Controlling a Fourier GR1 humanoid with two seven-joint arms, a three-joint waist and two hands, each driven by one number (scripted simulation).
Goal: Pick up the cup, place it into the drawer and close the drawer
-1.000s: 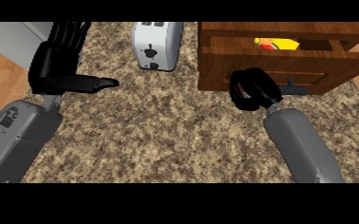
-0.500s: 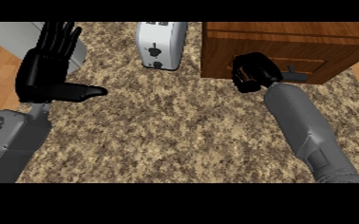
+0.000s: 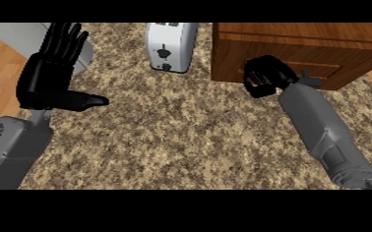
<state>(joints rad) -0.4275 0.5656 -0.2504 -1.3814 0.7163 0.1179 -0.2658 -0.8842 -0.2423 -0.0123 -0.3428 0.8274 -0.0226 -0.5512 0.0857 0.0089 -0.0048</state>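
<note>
1. Left robot hand (image 3: 47, 76): at the view's left edge, resting w/ fingers straight and spread, pointing up, thumb sticking out to the right. It holds nothing and touches nothing.
2. Right robot hand (image 3: 267, 77): fingers curled in tight, knuckles against the front of the wooden cabinet (image 3: 291, 39) at upper right. Nothing visible inside the curl.
3. Drawer (image 3: 323, 69): its front panel sits flush w/ the cabinet face, no gap showing, so it reads as closed. The right robot hand is at the panel's left end.
4. Handle (image 3: 311, 81): dark grey piece just right of the right robot hand's wrist, low on the drawer front. Probably the pull, but the angle is poor. The fingers aren't wrapped round it.
5. Cup: not visible anywhere in this view, so I can't tell where it is.
6. Toaster (image 3: 171, 46): silver, upright at top centre, between the two hands and just left of the cabinet, approx. a narrow strip of surface apart.
7. Worktop (image 3: 181, 137): speckled brown stone, w/ both grey forearms coming in from the lower edge.
</note>
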